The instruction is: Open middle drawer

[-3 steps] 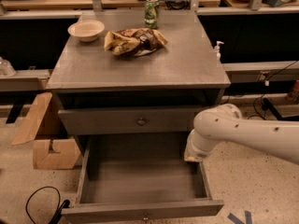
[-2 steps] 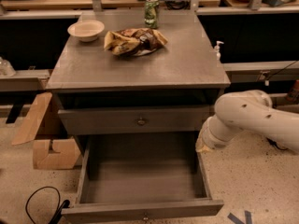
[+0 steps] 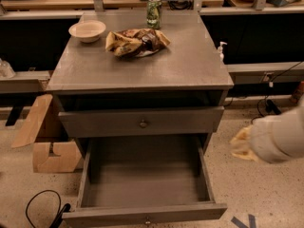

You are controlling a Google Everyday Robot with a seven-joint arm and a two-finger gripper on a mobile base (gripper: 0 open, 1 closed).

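Middle drawer [image 3: 142, 184] wide open (gripper [image 3: 241, 144] right of it)

The desk [image 3: 190, 65] carries one bowl [image 3: 87, 30], one can [image 3: 154, 12] and one snack bag [image 3: 137, 42]. Two drawers show: the middle drawer [image 3: 142, 186] and an upper drawer [image 3: 104, 123]. One tool [image 3: 241, 144] is at the right edge.

Drawer juts out, box at left

The pulled-out middle drawer [image 3: 142, 186] fills the cabinet's front. The gripper [image 3: 243, 144] hangs off its right side over bare floor, and a cardboard box [image 3: 47, 148] crowds the left.
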